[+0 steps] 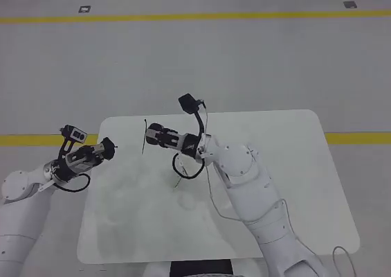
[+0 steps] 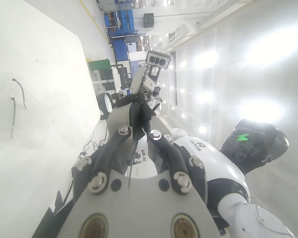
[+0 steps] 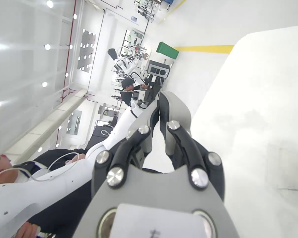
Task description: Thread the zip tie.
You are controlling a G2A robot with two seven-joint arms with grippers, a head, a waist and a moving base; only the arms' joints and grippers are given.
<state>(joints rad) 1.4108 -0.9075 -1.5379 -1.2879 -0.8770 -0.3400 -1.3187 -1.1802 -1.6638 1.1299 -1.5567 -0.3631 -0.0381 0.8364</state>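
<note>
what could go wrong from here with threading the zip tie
1. The left gripper pinches a tie strand whose tail trails back over its own palm. The pinched end only just pokes out past the fingertips, so aiming it may be guesswork.
2. The right gripper sits apart from the left one, holding a black tie across its fingertips. Closing that gap could knock the tie aside.
3. Two spare ties lie on the table and might get swept.
</note>
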